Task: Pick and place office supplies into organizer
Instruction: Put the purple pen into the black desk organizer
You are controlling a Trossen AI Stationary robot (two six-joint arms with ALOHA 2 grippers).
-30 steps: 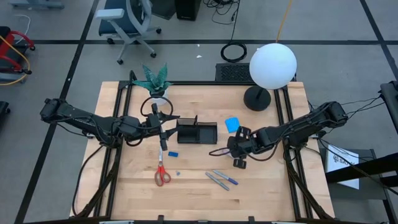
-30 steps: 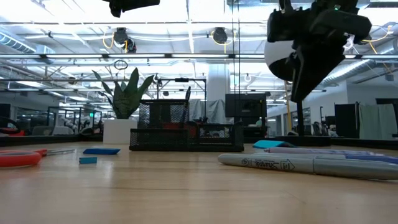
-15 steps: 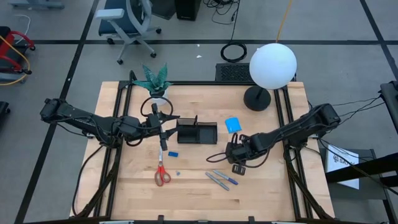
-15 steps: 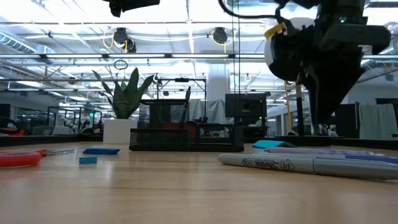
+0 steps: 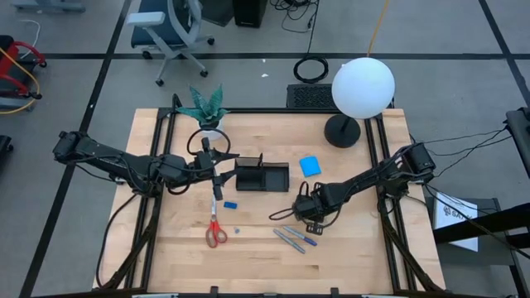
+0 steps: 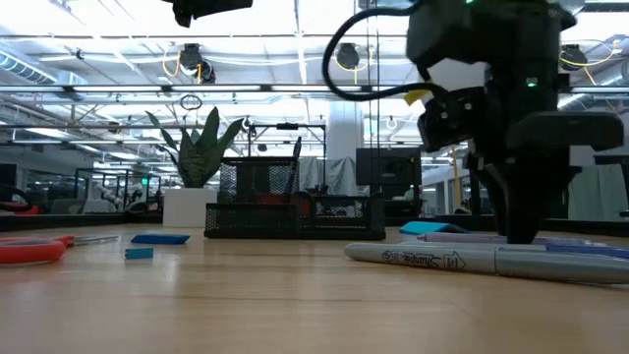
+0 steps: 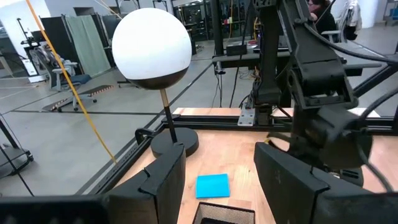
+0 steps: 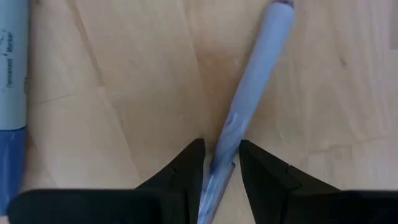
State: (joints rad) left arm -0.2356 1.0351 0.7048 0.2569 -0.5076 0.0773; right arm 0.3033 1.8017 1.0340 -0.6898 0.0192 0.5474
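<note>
Beside the pens (image 5: 294, 237), right gripper.

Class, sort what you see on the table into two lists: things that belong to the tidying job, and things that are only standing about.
Part of the job: organizer; red-handled scissors; blue note pad; pens; small blue block; right gripper, its fingers either side of a grey pen.

Only standing about: globe lamp; potted plant; left gripper, waiting beside the organizer.
</note>
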